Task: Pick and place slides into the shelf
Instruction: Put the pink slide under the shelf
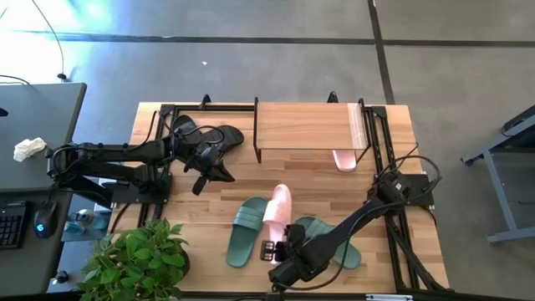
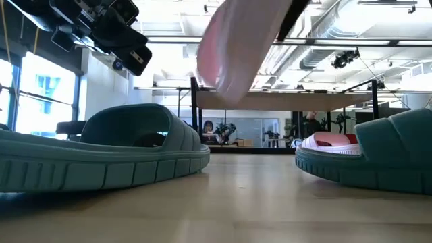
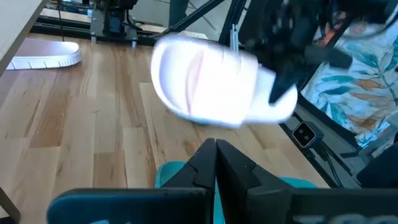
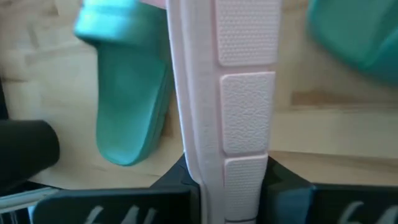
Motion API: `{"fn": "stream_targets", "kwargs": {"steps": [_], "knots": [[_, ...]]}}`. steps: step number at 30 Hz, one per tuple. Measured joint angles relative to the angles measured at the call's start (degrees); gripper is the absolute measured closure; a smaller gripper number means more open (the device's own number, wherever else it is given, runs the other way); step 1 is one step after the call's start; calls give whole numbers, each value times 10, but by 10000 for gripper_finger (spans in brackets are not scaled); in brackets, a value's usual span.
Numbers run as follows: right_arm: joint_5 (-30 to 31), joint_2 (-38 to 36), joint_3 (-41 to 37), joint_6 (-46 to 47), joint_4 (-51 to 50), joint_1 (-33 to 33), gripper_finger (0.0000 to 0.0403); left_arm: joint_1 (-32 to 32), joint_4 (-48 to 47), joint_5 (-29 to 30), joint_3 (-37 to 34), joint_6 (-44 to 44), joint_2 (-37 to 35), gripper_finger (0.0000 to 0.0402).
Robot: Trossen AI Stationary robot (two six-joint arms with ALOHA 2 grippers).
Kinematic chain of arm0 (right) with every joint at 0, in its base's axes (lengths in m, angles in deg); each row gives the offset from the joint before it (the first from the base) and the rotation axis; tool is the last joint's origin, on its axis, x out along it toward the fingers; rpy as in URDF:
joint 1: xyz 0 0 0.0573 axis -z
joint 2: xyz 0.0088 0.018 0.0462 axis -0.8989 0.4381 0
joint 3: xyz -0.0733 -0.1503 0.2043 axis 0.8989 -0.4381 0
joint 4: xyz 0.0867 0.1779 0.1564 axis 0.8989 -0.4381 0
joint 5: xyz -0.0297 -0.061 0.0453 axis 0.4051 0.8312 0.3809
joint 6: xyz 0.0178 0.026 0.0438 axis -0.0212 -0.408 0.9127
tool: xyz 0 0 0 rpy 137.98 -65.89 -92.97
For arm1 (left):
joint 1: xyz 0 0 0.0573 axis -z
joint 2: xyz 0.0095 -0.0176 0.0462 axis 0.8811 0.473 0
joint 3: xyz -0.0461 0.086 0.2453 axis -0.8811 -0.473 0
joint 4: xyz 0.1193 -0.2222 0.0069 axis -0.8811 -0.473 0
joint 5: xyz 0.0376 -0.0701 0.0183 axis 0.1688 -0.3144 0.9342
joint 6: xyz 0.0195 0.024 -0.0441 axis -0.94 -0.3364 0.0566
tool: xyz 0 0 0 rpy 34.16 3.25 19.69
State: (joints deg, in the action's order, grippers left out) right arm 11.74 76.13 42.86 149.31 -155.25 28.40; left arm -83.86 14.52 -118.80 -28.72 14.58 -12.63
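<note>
The right gripper [image 1: 282,237] pinches a pale pink slide [image 1: 277,205] by its edge and holds it up in the air, above the table [image 1: 401,125] between the two green slides [image 1: 247,230]. The other pink slide [image 1: 343,159] already sits under the shelf [image 1: 305,127]. The left gripper [image 1: 206,171] waits near the black slides [image 1: 205,135], fingers pressed together, holding nothing. To do this well, carry the slide over, keep it level, and slip it in beside its pink twin.
</note>
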Motion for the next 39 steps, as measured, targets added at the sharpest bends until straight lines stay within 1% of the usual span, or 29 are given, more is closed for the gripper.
{"fn": "stream_targets", "kwargs": {"steps": [7, 10, 12, 14, 17, 20, 22, 26, 27, 29, 31, 33, 35, 39], "knots": [[-9, -72, 8, -6, -138, 20, 365, 0, 0, 0, 0, -13, 0, 401], [-7, -111, -4, -26, -151, 31, 365, 0, 1, 0, 0, -22, 0, 401], [-27, -139, -30, -58, -113, 42, 365, 0, 1, 0, 0, -24, 0, 401], [-60, -163, -69, -105, -46, 58, 365, 0, 2, 0, 0, -26, 0, 401], [-115, -183, -142, -166, 83, 84, 365, 0, 2, 0, 0, -31, 0, 401], [-165, -197, -229, -204, 212, 106, 365, 0, 1, -1, 0, -33, 0, 401], [-175, -212, -289, -217, 300, 115, 365, 0, 1, -1, 0, -33, 0, 401], [-138, -255, -427, -188, 481, 111, 365, 0, 1, -3, 0, -33, 0, 401], [-122, -264, -465, -173, 525, 107, 365, 0, 1, -7, 0, -33, 0, 401], [-69, -277, -533, -141, 609, 95, 365, 0, 0, -12, 0, -34, 0, 401], [-18, -290, -588, -110, 655, 82, 365, 0, 0, -12, 0, -34, 0, 401], [10, -298, -634, -85, 682, 74, 365, 0, 0, -12, 0, -34, 0, 401], [48, -301, -679, -75, 712, 70, 365, 0, 1, -12, 0, -34, 0, 401], [116, -312, -754, -74, 826, 84, 365, 0, 1, -8, 0, -34, 0, 401]]}}
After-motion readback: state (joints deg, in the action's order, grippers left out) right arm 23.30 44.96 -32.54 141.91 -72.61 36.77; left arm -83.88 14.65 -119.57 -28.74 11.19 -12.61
